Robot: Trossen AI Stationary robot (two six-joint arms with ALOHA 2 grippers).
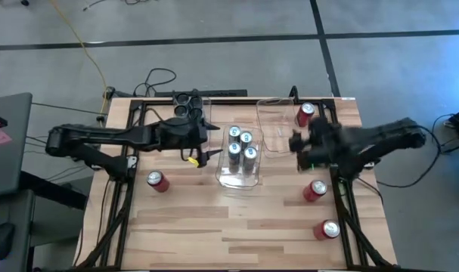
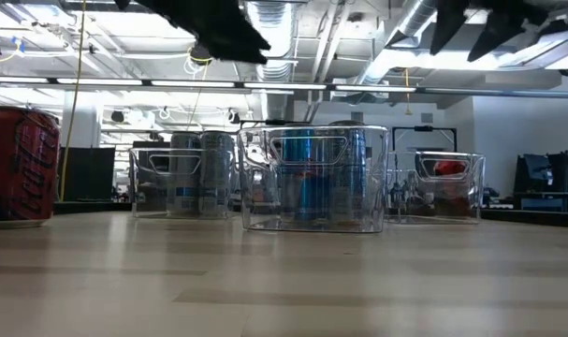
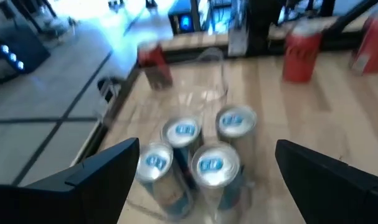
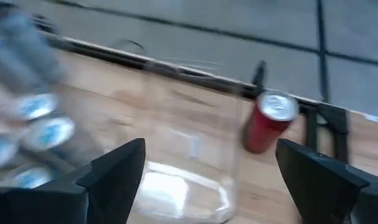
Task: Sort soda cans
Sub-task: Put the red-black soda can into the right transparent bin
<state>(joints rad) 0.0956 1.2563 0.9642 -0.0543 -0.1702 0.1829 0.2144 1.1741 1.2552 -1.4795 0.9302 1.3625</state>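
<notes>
Several silver-blue cans (image 1: 241, 145) stand upright in the middle clear bin (image 1: 238, 180). Dark grey cans (image 1: 187, 106) stand in the far left bin. A third clear bin (image 1: 274, 125) holds no cans. Red cans stand on the table: one beside that bin's far right corner (image 1: 305, 114), one near left (image 1: 157, 180), two near right (image 1: 314, 190) (image 1: 327, 229). My left gripper (image 1: 212, 155) is open, just left of the middle bin, and looks over the silver-blue cans (image 3: 201, 149). My right gripper (image 1: 293, 143) hovers open at the third bin's right side (image 4: 189, 168), the far red can (image 4: 268, 121) beyond it.
The three bins sit close together in the table's far middle. In the low view the near left red can (image 2: 20, 167) stands before the bins (image 2: 312, 178). Bare wood lies along the near edge (image 1: 237, 234). Cables lie on the floor beyond the far edge (image 1: 157, 79).
</notes>
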